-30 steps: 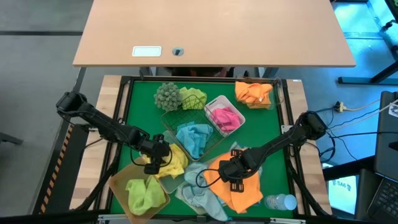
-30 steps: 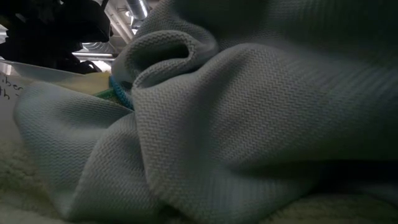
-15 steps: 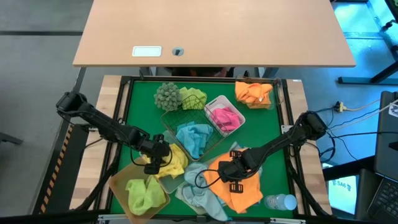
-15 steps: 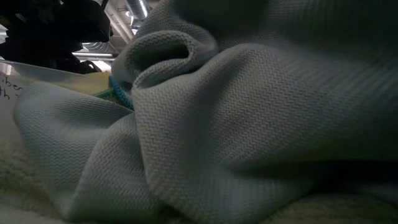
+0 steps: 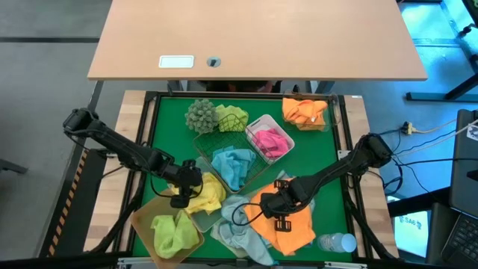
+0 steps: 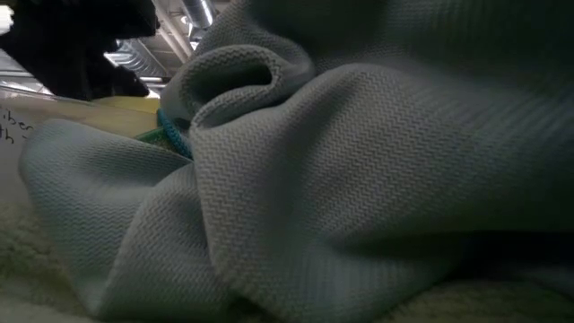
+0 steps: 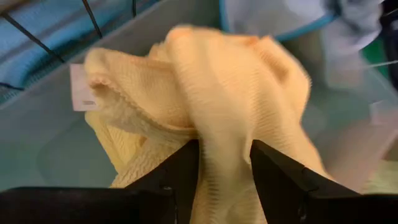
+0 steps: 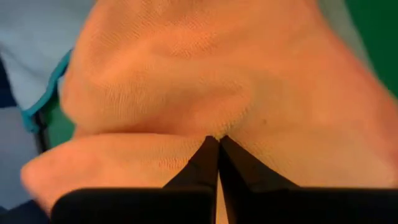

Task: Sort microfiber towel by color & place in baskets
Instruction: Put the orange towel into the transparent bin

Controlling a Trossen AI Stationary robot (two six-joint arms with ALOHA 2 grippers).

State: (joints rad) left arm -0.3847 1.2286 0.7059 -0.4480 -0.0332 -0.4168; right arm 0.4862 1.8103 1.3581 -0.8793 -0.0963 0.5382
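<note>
Below the left gripper's (image 7: 224, 163) parted fingers we find a yellow towel (image 7: 211, 106) lying in the frosted basket (image 5: 196, 218). Right gripper (image 8: 217, 149) fingertips are closed, nipping an orange towel (image 8: 205, 81); blue towels (image 5: 237, 232) crowd alongside.

Robotics lab: framed test table (image 5: 352, 161), cables (image 5: 426, 134).

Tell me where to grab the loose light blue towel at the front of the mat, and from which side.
Grip the light blue towel at its exposed front-left fold, coming straight down from above. Its right part lies under the orange towel that the right gripper is pinching, and the frosted bin borders its left, so sideways approaches look crowded.
</note>
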